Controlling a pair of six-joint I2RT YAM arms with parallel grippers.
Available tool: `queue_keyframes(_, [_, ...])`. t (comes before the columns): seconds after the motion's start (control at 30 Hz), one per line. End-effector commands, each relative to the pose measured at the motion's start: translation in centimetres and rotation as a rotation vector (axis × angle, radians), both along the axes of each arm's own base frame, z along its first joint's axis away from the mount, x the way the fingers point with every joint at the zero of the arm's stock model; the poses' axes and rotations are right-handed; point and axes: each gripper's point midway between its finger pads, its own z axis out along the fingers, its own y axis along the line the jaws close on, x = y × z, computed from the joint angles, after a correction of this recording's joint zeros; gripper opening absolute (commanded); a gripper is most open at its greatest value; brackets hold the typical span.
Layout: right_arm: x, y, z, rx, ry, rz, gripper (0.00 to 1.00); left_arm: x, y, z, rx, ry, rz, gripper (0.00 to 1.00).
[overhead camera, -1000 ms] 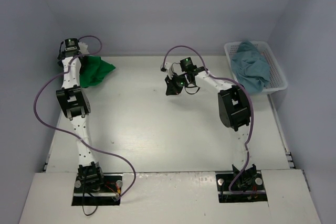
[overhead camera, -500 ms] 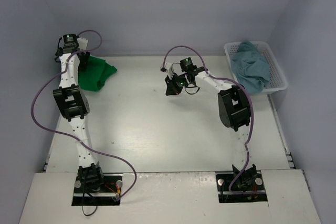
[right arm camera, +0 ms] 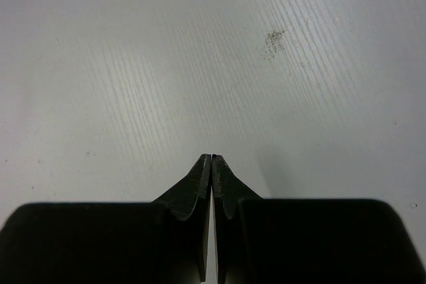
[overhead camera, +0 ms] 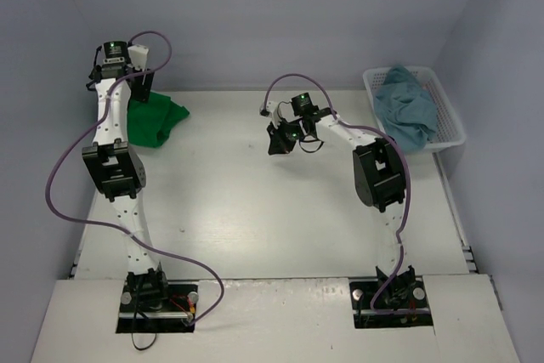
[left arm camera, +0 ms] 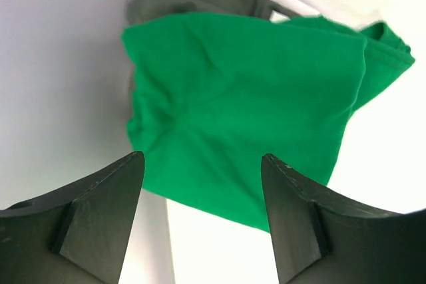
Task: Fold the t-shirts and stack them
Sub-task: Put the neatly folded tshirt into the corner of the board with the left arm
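The green shirt point(left arm camera: 246, 111) is showing plain and bright, the grey shirt point(left arm camera: 163, 1) dark olive; the blue shirt point(overhead camera: 406, 108) is looking dusty, the basket point(overhead camera: 452, 118) white, slatted.

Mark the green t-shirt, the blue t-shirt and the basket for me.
green t-shirt point(left arm camera: 246, 111): left wrist view, middle of the folded top face.
blue t-shirt point(overhead camera: 408, 108): top view, middle of the crumpled heap.
basket point(overhead camera: 451, 112): top view, right slatted wall.
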Motion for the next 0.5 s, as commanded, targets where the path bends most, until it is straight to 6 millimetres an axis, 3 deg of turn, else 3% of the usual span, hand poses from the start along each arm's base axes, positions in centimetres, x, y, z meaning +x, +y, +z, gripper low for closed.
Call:
queue_keyframes(0.0, [-0.1,0.9,2.8,0.051,-0.037,0.030,0.00,0.4,-0.7,1.4,-0.038,-0.053,-0.004,0.65])
queue_keyframes(0.23, [-0.1,0.9,2.3,0.047,-0.032,0.034,0.00,2.5,-0.8,-2.6,-0.074,-0.036,-0.011,0.65])
queue_keyframes(0.47, [-0.2,0.9,2.1,0.045,-0.027,0.037,0.00,3.8,-0.9,-8.3,-0.104,0.028,-0.008,0.66])
